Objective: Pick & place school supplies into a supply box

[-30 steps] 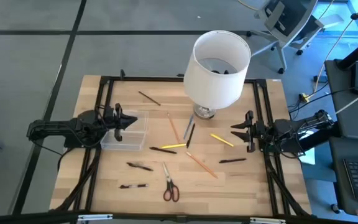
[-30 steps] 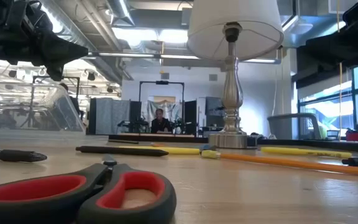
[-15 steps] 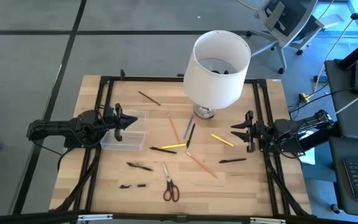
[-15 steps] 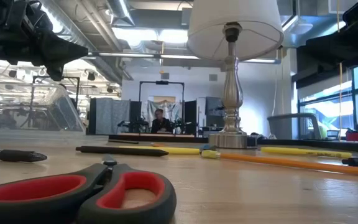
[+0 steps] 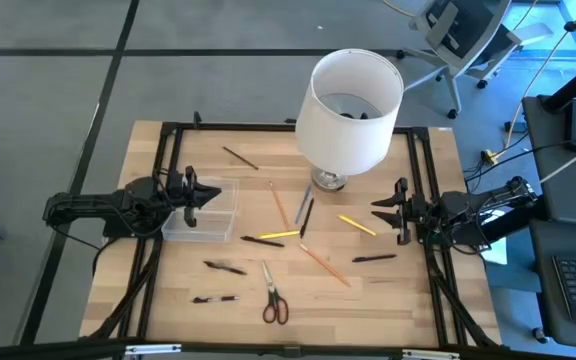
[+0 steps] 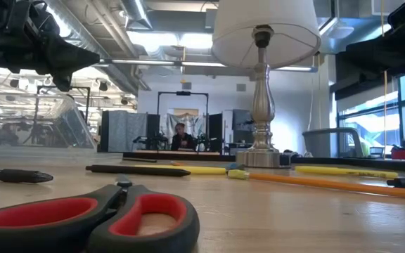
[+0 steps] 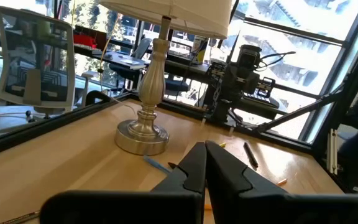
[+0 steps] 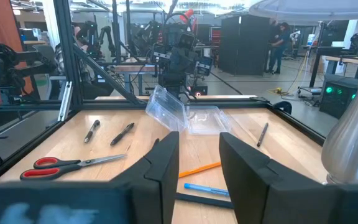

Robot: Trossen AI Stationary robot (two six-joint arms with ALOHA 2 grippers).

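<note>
From above, we see a wooden tabletop (image 5: 388,300) strewn with pens; the supply box (image 5: 204,211) lies under our left pincer (image 5: 190,191), which is clamped empty. Down low, red scissors (image 6: 83,219) loom, untouched. Left wrist: fingers pressed together. Right wrist: our right pincer (image 8: 199,155) gapes empty, likely waiting to start.
</note>
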